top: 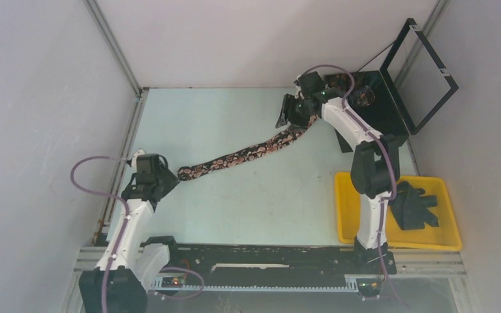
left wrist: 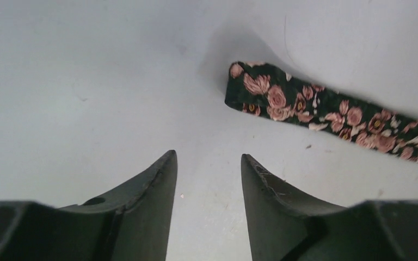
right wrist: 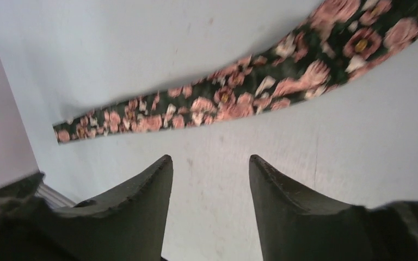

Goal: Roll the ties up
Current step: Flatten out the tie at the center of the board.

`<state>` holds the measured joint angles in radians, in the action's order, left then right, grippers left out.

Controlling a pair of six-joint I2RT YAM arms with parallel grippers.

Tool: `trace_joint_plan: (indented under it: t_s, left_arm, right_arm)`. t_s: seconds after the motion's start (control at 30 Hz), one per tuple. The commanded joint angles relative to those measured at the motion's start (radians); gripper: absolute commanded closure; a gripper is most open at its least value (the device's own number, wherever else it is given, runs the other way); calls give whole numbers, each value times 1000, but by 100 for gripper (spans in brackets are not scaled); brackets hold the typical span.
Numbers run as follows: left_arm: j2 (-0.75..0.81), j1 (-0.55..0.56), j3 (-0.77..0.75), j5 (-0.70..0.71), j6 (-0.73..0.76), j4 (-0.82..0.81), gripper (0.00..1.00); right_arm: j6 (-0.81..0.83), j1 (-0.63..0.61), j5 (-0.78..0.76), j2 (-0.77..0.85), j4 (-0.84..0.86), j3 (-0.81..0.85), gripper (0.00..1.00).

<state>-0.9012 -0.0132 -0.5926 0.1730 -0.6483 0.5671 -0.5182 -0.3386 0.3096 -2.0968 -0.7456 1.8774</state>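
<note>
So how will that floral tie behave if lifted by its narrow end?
Probably floppy: the tie lies flat, gently curved on the table, so it would likely drape and trail. Seems thin, so probably light. Pushed, it may bunch.

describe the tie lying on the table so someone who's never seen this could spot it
Start at the pale table. One long narrow tie lies diagonally across it, from the left arm toward the black box at the far right. Unlike the plain dark cloth in the yellow tray, this one is black with pink flowers.
</note>
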Motion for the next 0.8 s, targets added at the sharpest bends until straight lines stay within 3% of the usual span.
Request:
trace_joint_plan:
  t_s: [0.0,0.2,0.77]
  left_arm:
    - [53,-104,35,-114,-16,-120,46]
    - [12,-155,66,-156,-1,-207,47]
    - [-141,-173,139,-198,-7,-431,44]
  right_arm:
    - [14,-45,-35,162,122,-188,40]
    - [49,-108,-61,288,249,-428,37]
    - [174,-205,-220,484,410,-747,36]
